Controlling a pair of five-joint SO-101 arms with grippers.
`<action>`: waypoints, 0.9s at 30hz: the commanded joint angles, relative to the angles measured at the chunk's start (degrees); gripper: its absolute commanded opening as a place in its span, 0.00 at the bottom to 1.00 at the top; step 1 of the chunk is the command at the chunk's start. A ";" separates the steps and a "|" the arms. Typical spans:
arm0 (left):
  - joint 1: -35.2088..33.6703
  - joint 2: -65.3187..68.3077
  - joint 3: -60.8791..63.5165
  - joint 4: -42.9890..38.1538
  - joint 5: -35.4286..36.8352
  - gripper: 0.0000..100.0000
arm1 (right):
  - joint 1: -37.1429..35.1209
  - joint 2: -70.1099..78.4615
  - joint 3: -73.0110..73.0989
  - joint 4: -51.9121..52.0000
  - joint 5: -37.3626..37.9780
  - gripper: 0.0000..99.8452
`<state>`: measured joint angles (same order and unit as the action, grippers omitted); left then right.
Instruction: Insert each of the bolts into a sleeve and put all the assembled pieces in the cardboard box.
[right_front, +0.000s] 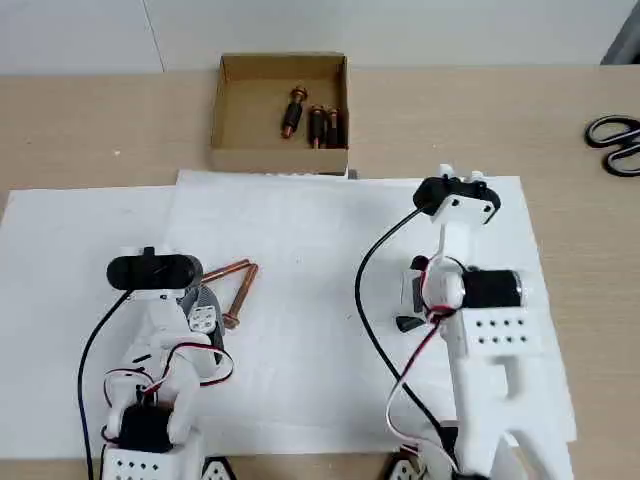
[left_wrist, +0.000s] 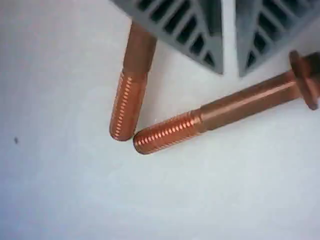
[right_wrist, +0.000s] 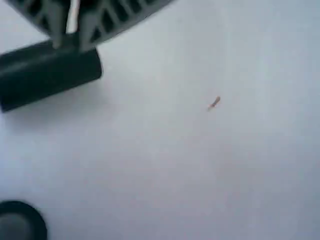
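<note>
Two bare copper bolts (right_front: 238, 287) lie on the white paper (right_front: 320, 330), threaded ends nearly touching. My left gripper (left_wrist: 230, 72) hovers just over them, shut with only a thin slit between its grey fingers and nothing held. One bolt (left_wrist: 131, 95) runs under a finger; the other bolt (left_wrist: 225, 112) lies beside the tips. My right gripper (right_wrist: 70, 42) is shut and empty, its tips right over a black sleeve (right_wrist: 50, 80) lying on its side. A second black sleeve (right_wrist: 17, 222) stands close by. The cardboard box (right_front: 235, 110) at the back holds three assembled pieces (right_front: 312, 120).
Scissors (right_front: 615, 142) lie on the bare wood at the far right. The white paper covers most of the table in front of the box. A tiny copper-coloured speck (right_wrist: 214, 102) rests on the paper near the right gripper.
</note>
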<state>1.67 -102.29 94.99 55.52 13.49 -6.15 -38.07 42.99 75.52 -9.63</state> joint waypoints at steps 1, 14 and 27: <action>-0.09 -0.35 -0.31 -0.97 0.18 0.01 | 0.48 3.65 -0.53 -2.51 -0.53 0.00; -0.09 -0.35 -0.31 -0.97 0.18 0.01 | 3.82 14.11 -0.53 -13.49 -0.18 0.00; -0.09 -0.35 -0.31 -0.97 0.18 0.01 | 3.65 24.57 -6.68 -22.20 2.64 0.00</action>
<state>1.67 -102.29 94.99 55.52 13.49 -2.81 -14.77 40.97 54.51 -7.43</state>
